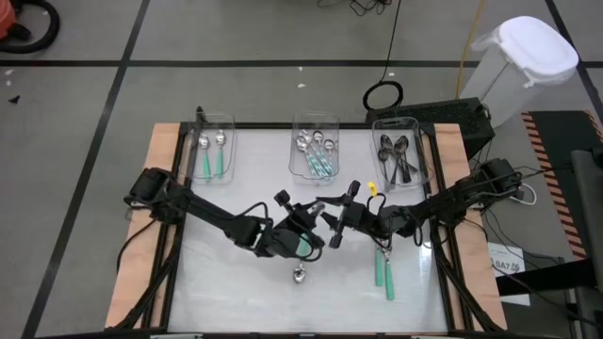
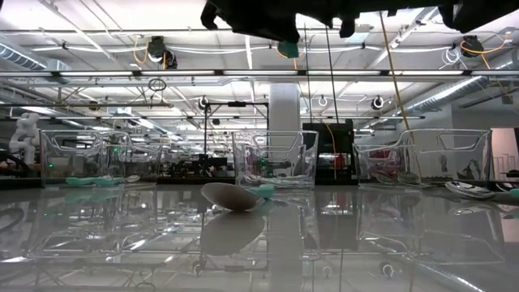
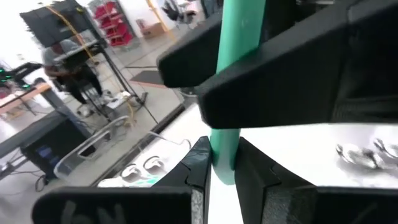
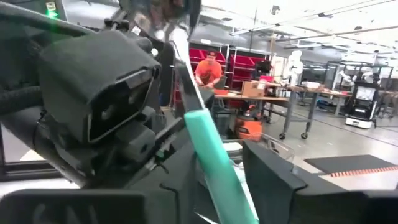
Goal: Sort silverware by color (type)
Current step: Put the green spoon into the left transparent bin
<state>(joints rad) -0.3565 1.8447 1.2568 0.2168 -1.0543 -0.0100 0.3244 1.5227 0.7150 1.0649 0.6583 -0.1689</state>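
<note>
Teal-handled spoon mid-handover above the table's centre: left gripper clamps its handle while right gripper spreads apart.

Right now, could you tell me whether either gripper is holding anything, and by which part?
The left gripper pinches a teal-handled spoon by its handle. The right gripper has its fingers around the same handle, apparently releasing it in a handover above the table's middle.

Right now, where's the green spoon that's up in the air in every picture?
High view: teal-handled spoon in left gripper, right gripper beside, mid-table.
Low view: spoon, top edge.
Left wrist: spoon, centre.
Right wrist: spoon, centre.
Shared landmark: middle bin, high and low views.
</note>
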